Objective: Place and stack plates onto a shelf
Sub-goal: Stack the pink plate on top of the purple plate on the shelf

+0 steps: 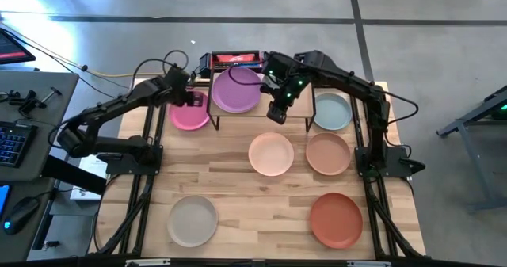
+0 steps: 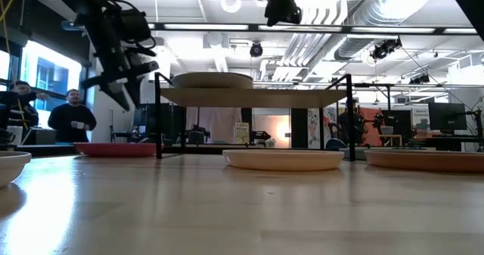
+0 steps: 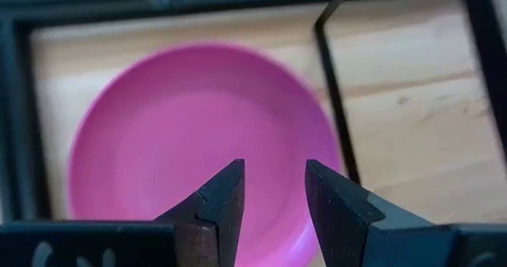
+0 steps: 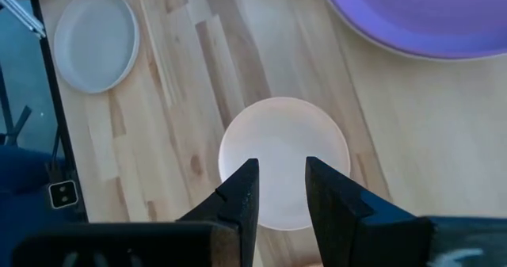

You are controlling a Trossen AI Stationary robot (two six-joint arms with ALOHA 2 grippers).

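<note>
The shelf stands at the table's far side on thin black legs, and a purple plate lies on the left half of its board. A pink plate lies flat on the table just left of the shelf. My left gripper hovers above it, open, with the pink plate filling its wrist view. My right gripper is open over the shelf's near edge, above a peach plate on the table. In the low view the shelf board carries the plate.
More plates lie flat on the table: pale teal right of the shelf, peach, tan, grey and terracotta nearer. A red-and-black box sits behind the shelf. People stand in the room at the left.
</note>
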